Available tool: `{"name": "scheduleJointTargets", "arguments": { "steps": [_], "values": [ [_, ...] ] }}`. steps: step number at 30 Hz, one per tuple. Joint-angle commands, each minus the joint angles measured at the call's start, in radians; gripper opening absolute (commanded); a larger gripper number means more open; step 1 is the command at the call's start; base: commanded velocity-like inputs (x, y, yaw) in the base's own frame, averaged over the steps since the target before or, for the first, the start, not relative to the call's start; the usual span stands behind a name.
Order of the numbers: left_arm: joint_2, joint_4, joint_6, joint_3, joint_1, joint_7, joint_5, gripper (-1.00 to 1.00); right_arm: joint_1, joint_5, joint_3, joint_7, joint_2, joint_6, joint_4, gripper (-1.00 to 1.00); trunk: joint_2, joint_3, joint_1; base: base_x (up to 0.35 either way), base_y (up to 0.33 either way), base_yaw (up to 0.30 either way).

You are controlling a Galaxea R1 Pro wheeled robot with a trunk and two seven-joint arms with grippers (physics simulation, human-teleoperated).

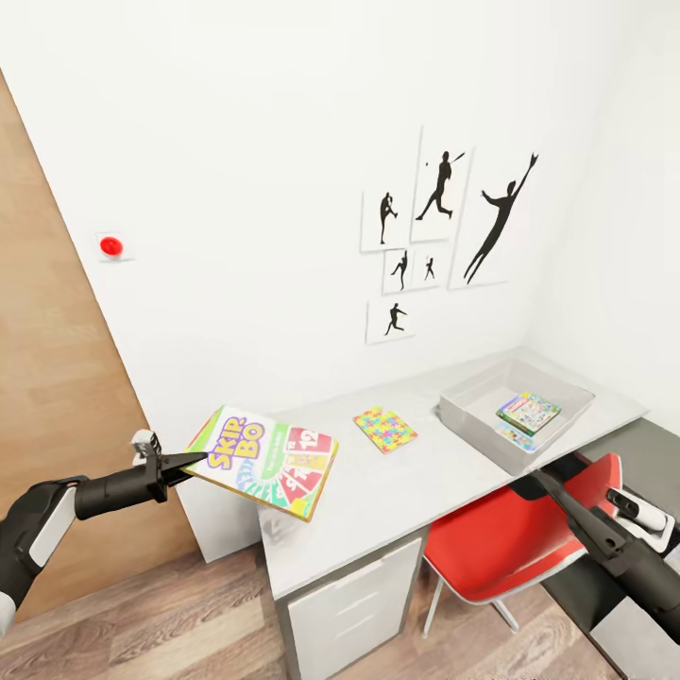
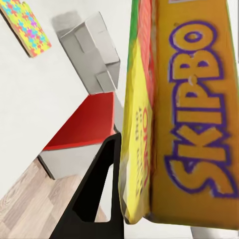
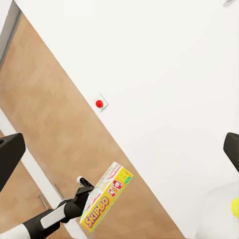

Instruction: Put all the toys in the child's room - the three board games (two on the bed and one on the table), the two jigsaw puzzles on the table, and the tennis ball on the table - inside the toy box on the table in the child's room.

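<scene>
The left gripper (image 1: 189, 462) is clamping one short edge of the flat green, white and red Skip-Bo game box (image 1: 265, 460), and it is holding the box in the air, tilted, over the near left end of the long desk with the pale grey top (image 1: 416, 486). In the left wrist view one black finger (image 2: 94, 194) is pressing against the yellow side of the box (image 2: 199, 109).

On the desk, the thin slab of small multicoloured interlocking pieces (image 1: 385, 429) is lying flat between the held box and the shallow light grey plastic bin with the thick rim (image 1: 472, 420). The bin is standing near the right end of the desk, and inside it a flat printed game box (image 1: 529, 412) is lying on something else colourful and flat.

A red chair with white legs (image 1: 510, 548) is standing just in front of the desk.

The right gripper (image 1: 548, 482) is reaching over the chair, below the bin; I cannot tell if its fingers are apart or together. In the right wrist view a small yellow-green ball (image 3: 235, 207) is showing at the edge of the picture.

On the white wall a small red round knob (image 1: 111, 246) and black silhouette pictures of athletes (image 1: 444, 227) are hanging.
</scene>
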Motion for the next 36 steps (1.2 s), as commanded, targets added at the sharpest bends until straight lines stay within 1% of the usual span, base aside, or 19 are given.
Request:
{"name": "scheduleJointTargets", "arguments": {
  "steps": [1,4,8,24,27,28,31,33,35,36],
  "values": [
    [0.001,0.0,0.006,0.0,0.0,-0.007,0.001,-1.0,-0.001,-0.003,0.0,0.002,-0.001,0.01,0.0,1.0,-0.002,-0.001,0.001,0.0,0.0,-0.211],
    [0.001,0.0,0.005,0.001,0.0,-0.03,0.0,-1.0,-0.001,-0.003,0.0,0.002,-0.001,0.01,0.0,1.0,-0.002,0.002,0.001,0.0,0.0,-0.219],
    [0.001,0.0,0.003,0.001,0.001,-0.045,0.0,-1.0,-0.001,-0.004,0.0,0.001,-0.002,0.012,0.0,1.0,-0.002,0.006,0.001,0.0,0.0,-0.223],
    [0.002,0.0,0.003,0.002,0.0,-0.052,0.0,-1.0,-0.001,-0.003,0.0,0.001,0.0,0.011,0.0,1.0,-0.002,0.021,0.001,0.0,0.0,-0.223],
    [0.003,-0.005,0.004,0.003,0.0,-0.067,0.0,-1.0,-0.001,-0.003,0.0,0.001,0.002,0.01,0.0,1.0,-0.002,0.022,0.001,0.0,0.0,-0.103],
    [0.003,-0.008,0.005,0.003,0.0,-0.071,0.0,-1.0,-0.001,-0.003,0.0,0.001,0.002,0.01,0.0,1.0,-0.002,0.022,0.001,0.0,0.0,-0.055],
    [0.019,-0.022,0.008,0.002,-0.001,-0.095,0.001,-1.0,-0.001,-0.003,-0.001,0.001,-0.001,0.01,0.0,1.0,-0.002,0.022,0.001,0.0,0.0,-0.024],
    [0.023,-0.037,0.026,0.004,-0.007,-0.101,0.0,-1.0,-0.001,-0.004,-0.001,0.001,-0.001,0.01,0.0,1.0,-0.002,0.022,0.001,0.0,0.0,-0.008],
    [0.022,-0.058,0.037,0.004,-0.028,-0.101,0.0,-1.0,-0.001,-0.005,-0.001,0.002,-0.002,0.009,0.0,1.0,-0.002,0.022,0.001,0.0,0.0,-0.003],
    [0.021,-0.068,0.041,0.003,-0.053,-0.1,-0.001,-1.0,-0.001,-0.006,-0.001,0.003,-0.002,0.009,0.0,1.0,-0.002,0.022,0.001,0.0,0.0,-0.002]
  ]
}}
